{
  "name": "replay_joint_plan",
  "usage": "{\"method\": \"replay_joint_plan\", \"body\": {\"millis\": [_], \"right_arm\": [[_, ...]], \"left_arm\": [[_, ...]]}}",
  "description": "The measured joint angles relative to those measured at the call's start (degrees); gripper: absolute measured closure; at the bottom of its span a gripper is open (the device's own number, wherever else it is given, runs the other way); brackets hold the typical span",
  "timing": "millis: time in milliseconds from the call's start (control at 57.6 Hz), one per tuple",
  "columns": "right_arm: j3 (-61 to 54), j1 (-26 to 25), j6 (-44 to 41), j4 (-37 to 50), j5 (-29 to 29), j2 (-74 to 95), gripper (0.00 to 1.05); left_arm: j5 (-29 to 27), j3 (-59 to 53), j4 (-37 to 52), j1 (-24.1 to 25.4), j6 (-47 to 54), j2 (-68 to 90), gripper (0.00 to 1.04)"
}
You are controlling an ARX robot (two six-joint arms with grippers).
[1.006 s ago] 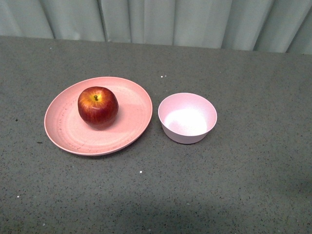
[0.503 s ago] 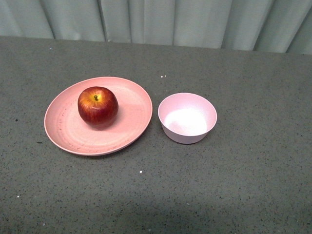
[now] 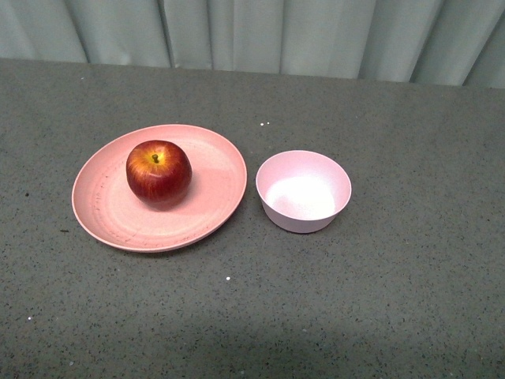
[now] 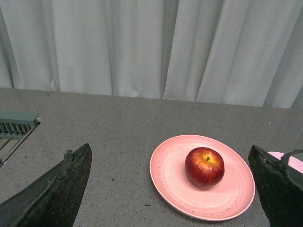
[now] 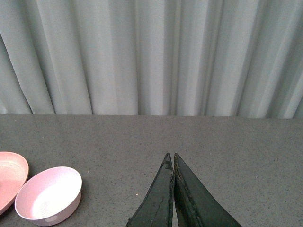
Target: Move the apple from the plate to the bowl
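Observation:
The dark-red apple (image 3: 158, 172) rests a little left of centre on the wide salmon-pink plate (image 3: 213, 197). Just right of the plate stands the empty pale bowl (image 3: 304, 191). No arm shows in the front view. In the left wrist view the apple (image 4: 204, 167) on the plate (image 4: 168, 170) lies ahead of my open left gripper (image 4: 173, 156), between its widely spread fingers and well apart from them. My right gripper (image 5: 171, 157) is shut with nothing in it, over bare table to the right of the bowl (image 5: 48, 194).
A grey speckled tabletop (image 3: 379, 300) runs back to a pale curtain (image 3: 252, 35). A greenish slotted fixture (image 4: 16, 125) sits at the table's edge in the left wrist view. A few white crumbs (image 3: 263, 124) lie behind the dishes.

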Motion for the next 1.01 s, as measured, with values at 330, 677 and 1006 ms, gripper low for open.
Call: {"method": "replay_joint_plan", "body": {"millis": [330,677,1006], "right_arm": [[0.0,0.0,0.0,-6.4,0.0,-6.4,1.04],[0.0,0.0,0.0,-18.2,-0.2,-18.0,1.04],[0.0,0.0,-0.1,-18.4,-0.2,-18.1,0.7]], "left_arm": [[0.0,0.0,0.0,0.0,0.0,0.0,0.07],[0.0,0.0,0.0,0.0,0.0,0.0,0.07],[0.0,0.0,0.0,0.0,0.0,0.0,0.07]]}}
